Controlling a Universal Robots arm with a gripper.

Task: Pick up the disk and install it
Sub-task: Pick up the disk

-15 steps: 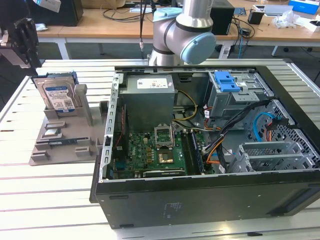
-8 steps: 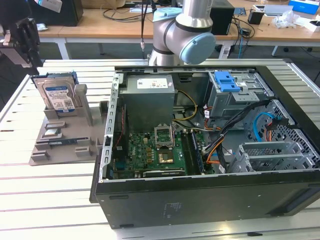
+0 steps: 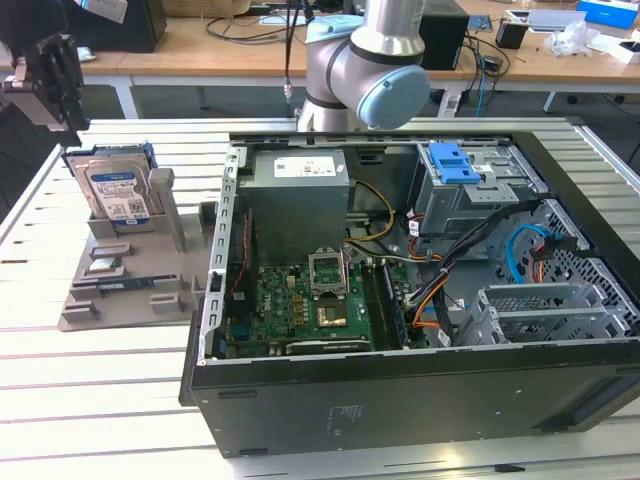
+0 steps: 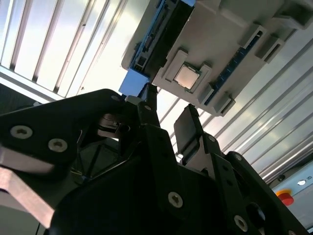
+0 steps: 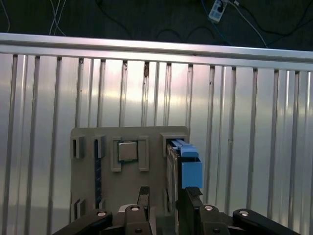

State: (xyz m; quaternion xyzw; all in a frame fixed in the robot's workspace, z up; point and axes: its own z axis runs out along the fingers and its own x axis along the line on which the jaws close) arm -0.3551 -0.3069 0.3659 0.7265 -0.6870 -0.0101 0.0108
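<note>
End effector (image 5: 165, 199), jaws apart & empty, sits upper left in exterior view; disk (image 3: 115, 188) stands on edge just below, prob. slightly off-centre.

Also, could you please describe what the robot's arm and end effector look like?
The arm is silver-grey tubing with rounded joints and a pale blue cap. The end effector is black, with angular plates, silver screw heads and two fingers.
</note>
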